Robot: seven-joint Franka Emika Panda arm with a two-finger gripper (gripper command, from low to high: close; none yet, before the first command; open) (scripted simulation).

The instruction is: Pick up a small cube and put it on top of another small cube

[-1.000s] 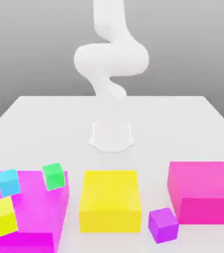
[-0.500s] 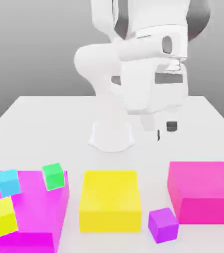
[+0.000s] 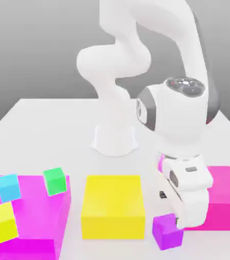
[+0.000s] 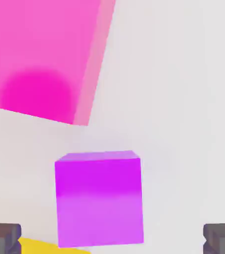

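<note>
- We see the table (image 3: pixel 45 117) carrying big blocks, with the green cube (image 3: pixel 55 181) sitting on the magenta block (image 3: pixel 35 218) at the exterior view's left, nothing stacked on it.
- Our gripper (image 4: pixel 112 238) hangs just above the purple cube (image 4: pixel 99 198), fingers spread wide (nothing between them).
- The purple cube rests on the table between the yellow block (image 3: pixel 112 205) and another magenta block (image 3: pixel 223 198); grasping, lifting and stacking all remain, we judge.

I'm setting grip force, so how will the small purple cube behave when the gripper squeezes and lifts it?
The purple cube looks rigid, with flat faces and sharp edges, so it should hold its shape. It sits flat on the table, unlikely to roll. Its smooth faces might slip slightly between the open gripper's fingers.
</note>
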